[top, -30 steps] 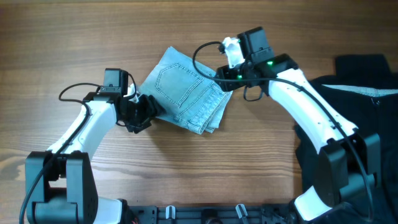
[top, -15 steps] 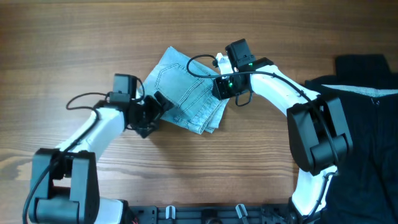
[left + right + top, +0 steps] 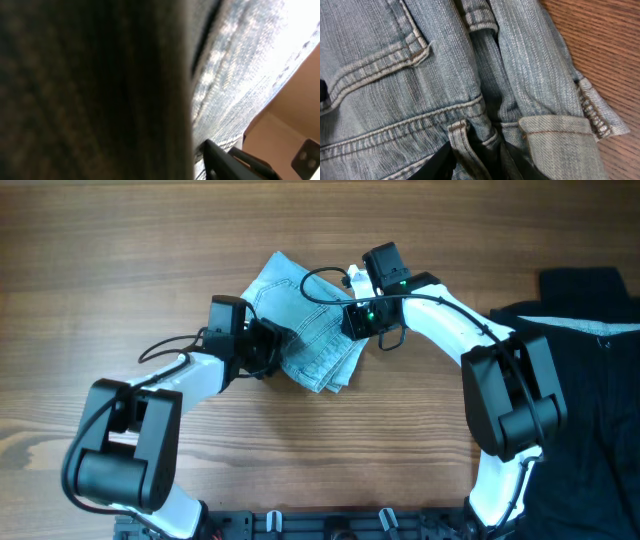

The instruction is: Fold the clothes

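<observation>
On the wooden table the denim shorts look heavy yet limp, so pinch their thick waistband; I can't tell whether your left gripper or right gripper is closed.

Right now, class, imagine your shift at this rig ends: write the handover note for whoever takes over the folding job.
Left gripper: pushed into the left edge of the denim shorts. Cloth fills its camera view, so open or shut is unclear.
Right gripper: fingers straddle the waistband by a belt loop. Whether it is clamped, can't tell.
Shorts: on the table, mid-way across, already folded into a compact bundle.
Left to do: probably a final fold or tidy, then release.
Black garments: at the right edge, apart.
</observation>
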